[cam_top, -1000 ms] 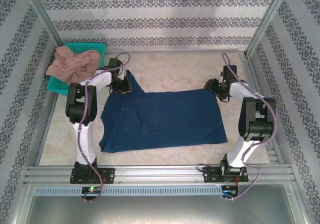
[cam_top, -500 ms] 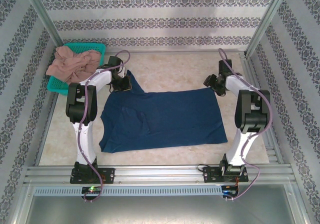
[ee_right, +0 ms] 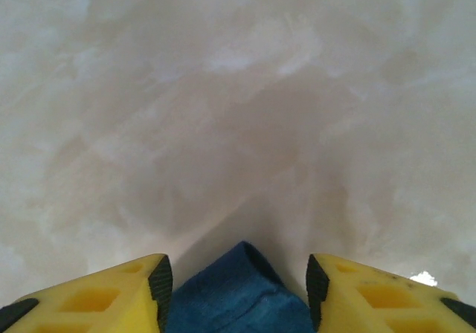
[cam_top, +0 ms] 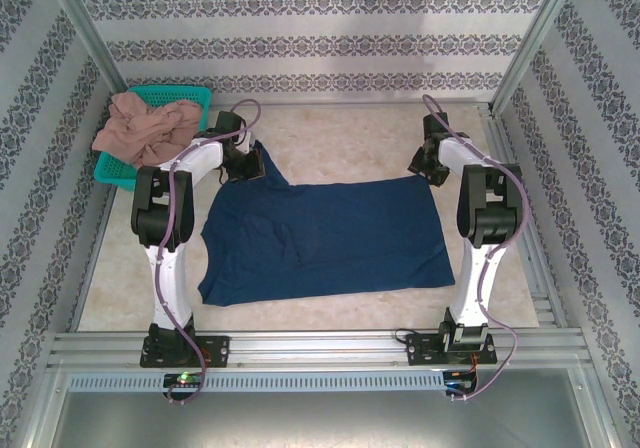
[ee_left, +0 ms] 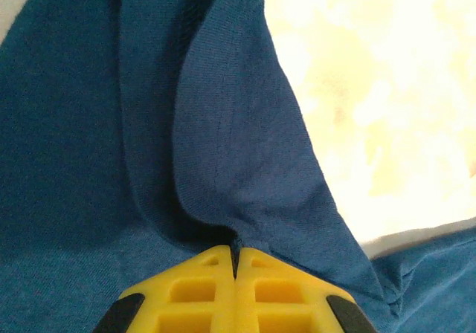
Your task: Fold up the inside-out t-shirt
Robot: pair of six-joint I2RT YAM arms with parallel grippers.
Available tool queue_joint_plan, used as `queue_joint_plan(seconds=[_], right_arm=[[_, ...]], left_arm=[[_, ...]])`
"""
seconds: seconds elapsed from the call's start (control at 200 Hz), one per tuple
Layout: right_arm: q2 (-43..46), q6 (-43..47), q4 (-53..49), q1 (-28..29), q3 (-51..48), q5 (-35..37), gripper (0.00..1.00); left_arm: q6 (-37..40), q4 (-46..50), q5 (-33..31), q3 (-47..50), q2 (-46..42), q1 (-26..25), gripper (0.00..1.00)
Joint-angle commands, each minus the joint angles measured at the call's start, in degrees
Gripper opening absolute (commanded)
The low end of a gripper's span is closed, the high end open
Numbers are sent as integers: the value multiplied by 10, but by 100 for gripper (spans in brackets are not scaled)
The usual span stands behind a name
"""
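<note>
On the marbled table (cam_top: 350, 133), the t-shirt (cam_top: 330, 233) lies spread flat between the two arms. It is light, limp cotton, so it will likely sag and drag rather than hold any shape. It wants lifting by two corners at once, at seams or hems where the cloth is doubled. The left gripper (ee_left: 235, 257) is pressed together on a raised fold at the far left corner. This is probably the sleeve, though the close view makes that hard to confirm. The right gripper (ee_right: 238, 273) stands spread, with the tip of the far right corner between its jaws, not yet pinched.
</note>
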State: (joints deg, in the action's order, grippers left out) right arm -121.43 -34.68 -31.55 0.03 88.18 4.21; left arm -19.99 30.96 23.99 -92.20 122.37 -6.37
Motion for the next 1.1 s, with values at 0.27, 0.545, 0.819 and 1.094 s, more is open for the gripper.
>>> queue_joint_plan(seconds=[0.27, 0.545, 0.819, 1.094], right_arm=[[-32, 2, -38, 8, 35, 26, 41], [-31, 2, -39, 7, 37, 26, 37], [-36, 4, -40, 7, 38, 17, 18], [-13, 21, -39, 3, 49, 3, 3]], left_arm=[[-11, -24, 12, 24, -28, -6, 0], [-9, -23, 10, 27, -33, -6, 0], [-9, -26, 11, 31, -35, -5, 0], [-23, -32, 20, 24, -58, -5, 0]])
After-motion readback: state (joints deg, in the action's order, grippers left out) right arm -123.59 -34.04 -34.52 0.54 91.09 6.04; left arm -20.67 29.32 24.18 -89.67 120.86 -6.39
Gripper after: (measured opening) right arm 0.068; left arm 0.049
